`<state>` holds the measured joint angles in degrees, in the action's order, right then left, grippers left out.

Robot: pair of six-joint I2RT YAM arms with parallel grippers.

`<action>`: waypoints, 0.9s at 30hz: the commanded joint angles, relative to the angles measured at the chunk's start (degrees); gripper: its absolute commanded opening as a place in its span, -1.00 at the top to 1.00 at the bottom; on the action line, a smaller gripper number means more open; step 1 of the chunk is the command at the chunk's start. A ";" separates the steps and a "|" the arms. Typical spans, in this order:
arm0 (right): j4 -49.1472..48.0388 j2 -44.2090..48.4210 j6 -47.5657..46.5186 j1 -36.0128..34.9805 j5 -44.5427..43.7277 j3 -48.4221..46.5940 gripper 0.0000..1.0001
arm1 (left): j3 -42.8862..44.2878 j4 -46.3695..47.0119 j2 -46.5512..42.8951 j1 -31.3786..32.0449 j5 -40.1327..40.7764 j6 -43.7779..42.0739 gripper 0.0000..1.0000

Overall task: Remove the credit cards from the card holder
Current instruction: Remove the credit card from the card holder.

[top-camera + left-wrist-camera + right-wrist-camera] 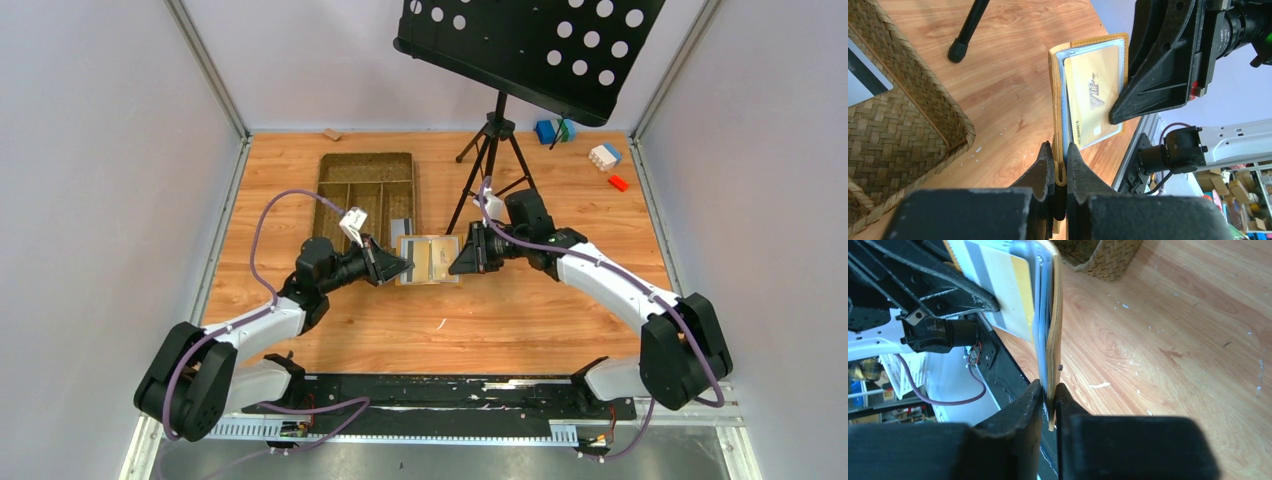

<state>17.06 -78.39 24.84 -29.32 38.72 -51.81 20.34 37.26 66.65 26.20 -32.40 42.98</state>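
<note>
The mustard-yellow card holder (430, 262) is spread open between my two grippers, well above the wood table. My left gripper (1060, 165) is shut on its left edge (1053, 100). A tan-gold credit card (1093, 100) sits in a clear pocket on the inside. My right gripper (1049, 395) is shut on the opposite edge of the card holder (1053, 335). From that side a card with a grey stripe (998, 285) shows in a pocket. A pale grey card with a dark stripe (863, 80) lies in the woven tray.
The brown woven compartment tray (365, 195) stands just behind the left gripper (400, 265). A black tripod (490, 150) carrying a perforated music stand (530, 45) stands behind the right gripper (455, 260). Toy blocks (605, 155) lie at the back right.
</note>
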 commanded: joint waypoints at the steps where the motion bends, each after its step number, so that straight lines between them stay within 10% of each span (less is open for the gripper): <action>1: -0.93 3.11 -1.33 0.15 -6.30 -0.83 0.59 | -1.06 3.58 -1.93 0.08 1.10 -0.31 1.00; 7: -1.34 7.80 -0.95 0.17 -12.50 1.05 -0.04 | -3.46 7.22 -2.88 0.11 3.06 1.24 1.00; 27: -28.57 16.49 2.84 -0.02 -6.66 15.66 -0.04 | -5.75 15.30 -1.55 0.08 2.73 5.22 1.00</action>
<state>-0.51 -61.19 25.87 -29.36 28.21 -38.06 14.72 47.33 65.10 26.20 -29.45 47.31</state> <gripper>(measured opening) 0.518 0.055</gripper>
